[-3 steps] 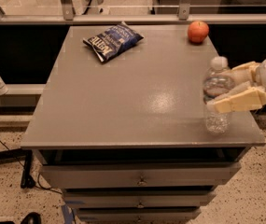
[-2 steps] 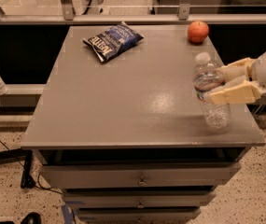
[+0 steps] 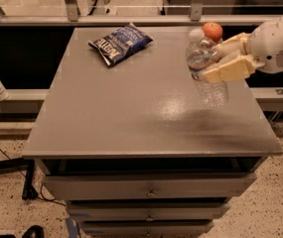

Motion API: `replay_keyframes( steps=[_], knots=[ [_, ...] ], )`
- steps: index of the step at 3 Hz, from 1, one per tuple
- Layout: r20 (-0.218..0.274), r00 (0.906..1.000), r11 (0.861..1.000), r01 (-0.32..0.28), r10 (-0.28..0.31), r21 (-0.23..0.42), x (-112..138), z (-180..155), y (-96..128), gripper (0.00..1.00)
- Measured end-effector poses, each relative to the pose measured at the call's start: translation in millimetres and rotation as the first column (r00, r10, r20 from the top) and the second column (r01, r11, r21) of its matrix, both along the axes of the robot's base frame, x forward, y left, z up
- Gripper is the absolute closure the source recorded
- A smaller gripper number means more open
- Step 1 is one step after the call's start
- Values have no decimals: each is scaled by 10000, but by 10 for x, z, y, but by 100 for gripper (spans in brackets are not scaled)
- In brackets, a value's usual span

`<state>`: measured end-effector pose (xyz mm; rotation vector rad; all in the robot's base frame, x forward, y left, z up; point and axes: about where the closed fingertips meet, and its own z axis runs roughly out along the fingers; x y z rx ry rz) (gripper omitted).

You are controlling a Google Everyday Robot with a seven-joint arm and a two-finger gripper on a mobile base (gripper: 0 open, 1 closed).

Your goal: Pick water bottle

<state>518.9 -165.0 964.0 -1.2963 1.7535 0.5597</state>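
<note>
Water bottle (image 3: 214,90) tilted, in gripper's (image 3: 211,61) tight grip above table (image 3: 131,113), nr apple (image 3: 212,31); label txt illegible

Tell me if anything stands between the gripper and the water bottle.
Nothing visible does. The cream two-finger gripper, over the right side of the grey table, is shut on the clear ribbed plastic water bottle. The round red-orange fruit sits behind them; the dark blue snack bag lies well apart near the back edge.
</note>
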Motion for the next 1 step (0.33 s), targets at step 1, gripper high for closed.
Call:
replay_keyframes(
  steps=[1],
  knots=[
    [428, 9988, 9980, 247, -222, -574, 189, 368, 168, 100]
  ],
)
